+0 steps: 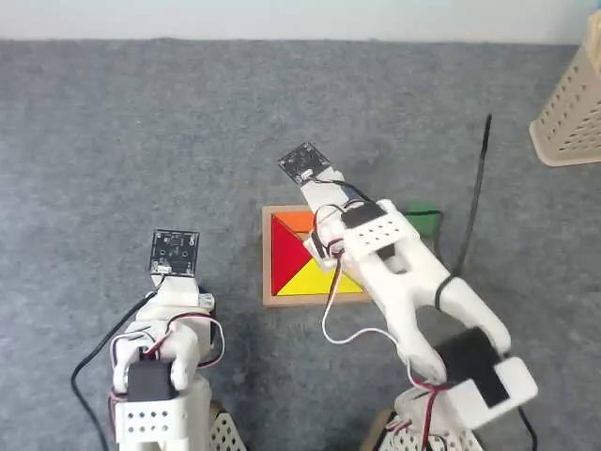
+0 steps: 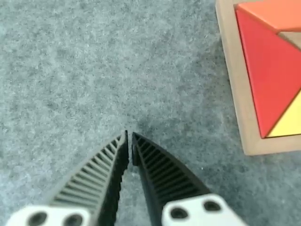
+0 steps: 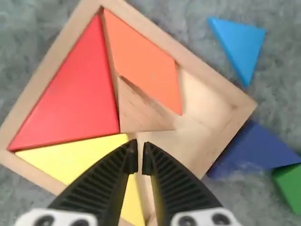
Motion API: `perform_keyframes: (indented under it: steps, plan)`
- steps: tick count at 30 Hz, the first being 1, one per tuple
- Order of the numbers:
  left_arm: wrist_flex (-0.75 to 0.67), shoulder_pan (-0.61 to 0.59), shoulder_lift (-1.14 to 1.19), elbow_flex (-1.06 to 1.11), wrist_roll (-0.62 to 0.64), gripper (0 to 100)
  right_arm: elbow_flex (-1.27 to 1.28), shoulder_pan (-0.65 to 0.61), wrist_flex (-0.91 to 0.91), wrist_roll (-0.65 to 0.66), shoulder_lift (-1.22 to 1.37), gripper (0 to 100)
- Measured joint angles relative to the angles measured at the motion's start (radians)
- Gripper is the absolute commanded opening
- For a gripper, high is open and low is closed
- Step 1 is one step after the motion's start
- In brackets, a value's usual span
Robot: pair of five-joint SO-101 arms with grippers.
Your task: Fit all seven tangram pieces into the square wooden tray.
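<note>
The square wooden tray [image 3: 49, 70] holds a red triangle [image 3: 80, 94], an orange parallelogram [image 3: 143, 61] and a yellow triangle [image 3: 80, 160]; part of its floor is bare wood. My right gripper [image 3: 139, 146] hangs shut just above the tray, over the yellow triangle's edge. On the carpet beside the tray lie a light blue triangle [image 3: 240, 40], a dark blue piece [image 3: 256, 148] and a green piece [image 3: 289, 186]. My left gripper [image 2: 130, 136] is shut over bare carpet, with the tray [image 2: 235, 84] off to one side. In the high view the right arm [image 1: 376, 235] covers much of the tray [image 1: 267, 263].
Grey carpet covers the whole table. A beige perforated basket [image 1: 573, 103] stands at the far right edge. A black cable [image 1: 474, 197] runs across the carpet right of the tray. The left arm [image 1: 164, 366] stands at the front left.
</note>
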Motion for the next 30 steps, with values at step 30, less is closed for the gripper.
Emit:
perform_keyframes:
  steps: [30]
  plan:
    - [0.0,0.0,0.0,0.0,0.0,2,-0.101,-0.048,-0.144,0.005,0.157,2.8]
